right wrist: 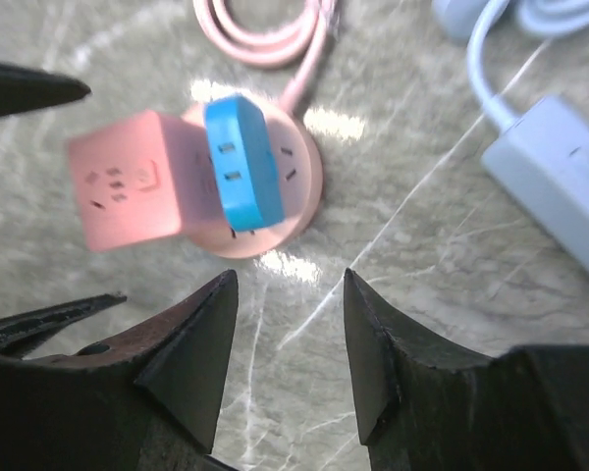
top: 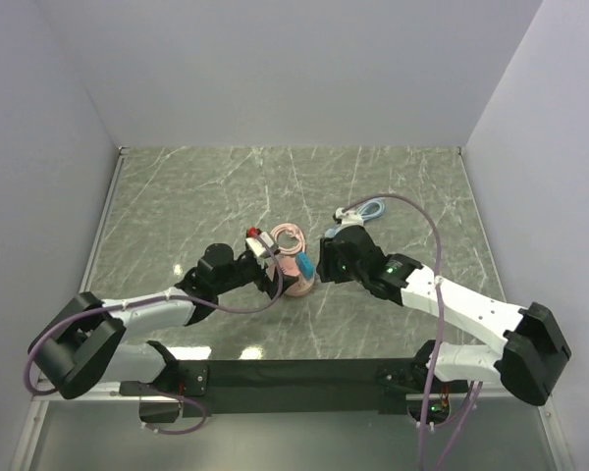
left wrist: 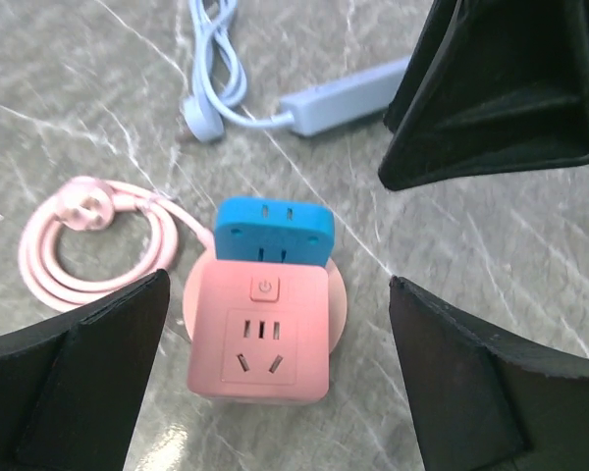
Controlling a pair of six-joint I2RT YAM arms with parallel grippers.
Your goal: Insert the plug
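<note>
- Plug [left wrist: 273, 231]: blue, at centre frame in the left wrist view, pressed against the far face of the pink socket cube [left wrist: 260, 339]. No gap shows between the two.
- Right wrist view, upper left of centre: the same plug lies flat on a face of the cube. Its pins are hidden, so how deep it is seated cannot be read.
- Left pincer [left wrist: 277, 285]: fingers wide apart, one at lower left and one at lower right of its frame, either side of the cube. They touch neither cube nor plug.
- Right pincer [right wrist: 290, 285]: fingers apart with nothing between them, low in its frame, near the plug but clear of it.
- Overhead view: both pincers flank the cube at mid-frame, the left one from the left and the right one from the right.
- Pale power strip [left wrist: 344, 95] at the top of the left wrist frame and coiled pink cord [left wrist: 79, 250] at its left: both apart from the plug.
- Judgement: insertion looks done, since the plug stays on the cube with nothing holding it.
- Left to do: probably only backing both arms away, plus a confirming press if the plug proves not fully home.
</note>
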